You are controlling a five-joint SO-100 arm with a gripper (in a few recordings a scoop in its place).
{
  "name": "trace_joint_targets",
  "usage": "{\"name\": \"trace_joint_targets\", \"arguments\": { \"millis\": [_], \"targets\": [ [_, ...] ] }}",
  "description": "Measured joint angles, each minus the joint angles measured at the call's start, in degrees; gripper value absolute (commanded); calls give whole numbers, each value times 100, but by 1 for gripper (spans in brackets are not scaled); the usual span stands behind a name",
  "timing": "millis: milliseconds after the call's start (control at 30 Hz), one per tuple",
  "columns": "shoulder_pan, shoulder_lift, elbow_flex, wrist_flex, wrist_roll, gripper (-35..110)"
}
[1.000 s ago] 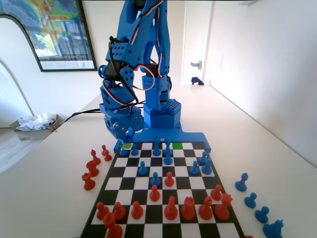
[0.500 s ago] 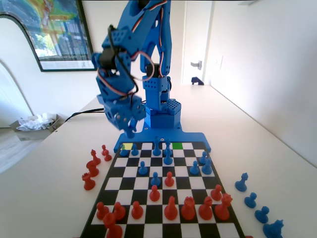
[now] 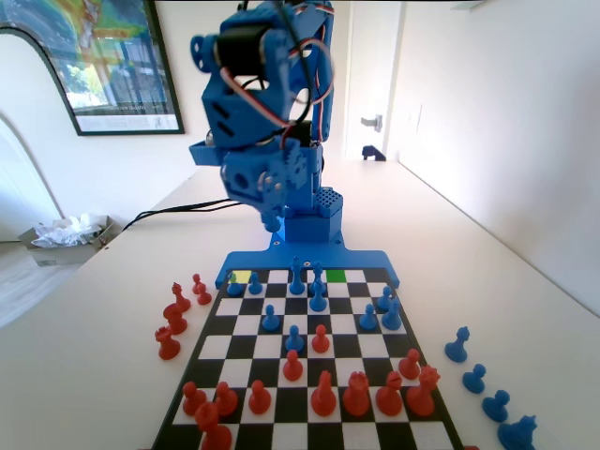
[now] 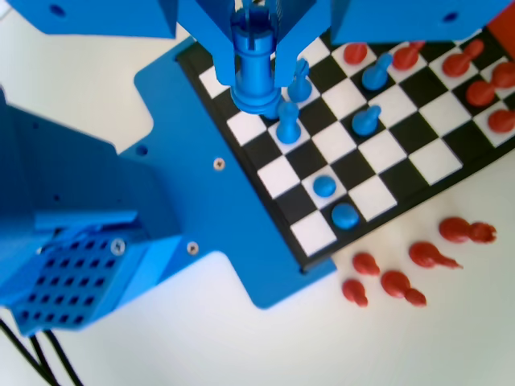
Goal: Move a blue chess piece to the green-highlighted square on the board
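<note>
The hand is pinching a blue chess piece, a rook-like piece with a notched top, between its two jaws. In the wrist view the piece hangs upright, lifted clear above the near rows of the board. In the fixed view the hand is raised over the arm's base, well above the board's far edge.

The green-highlighted square lies in the far row, just right of the middle in the fixed view, and nothing stands on it. A paler yellow-green square sits in the same row near the left corner.

Several blue pieces stand close to the green square: a tall one just to its left, another one row nearer the camera, and a pair toward the right edge. Two more crowd the far left corner. Red pieces fill the near rows, with one red pawn and a blue pawn side by side in mid-board.

Off the board on the white counter, captured red pieces cluster at the left and captured blue pieces line up at the right. The blue bar joins the board's far edge to the arm's base.
</note>
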State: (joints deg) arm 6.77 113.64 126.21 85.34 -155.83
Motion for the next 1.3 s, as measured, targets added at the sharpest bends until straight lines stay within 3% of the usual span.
{"name": "trace_joint_targets", "arguments": {
  "millis": [167,667,933,1300],
  "targets": [
    [-510,211,-9,-246,413,1],
    [-2479,677,1573,-1503,422,1],
    [-2549,580,2224,-2417,220,1],
    [-2276,-167,2197,-2795,-79,1]
  ]
}}
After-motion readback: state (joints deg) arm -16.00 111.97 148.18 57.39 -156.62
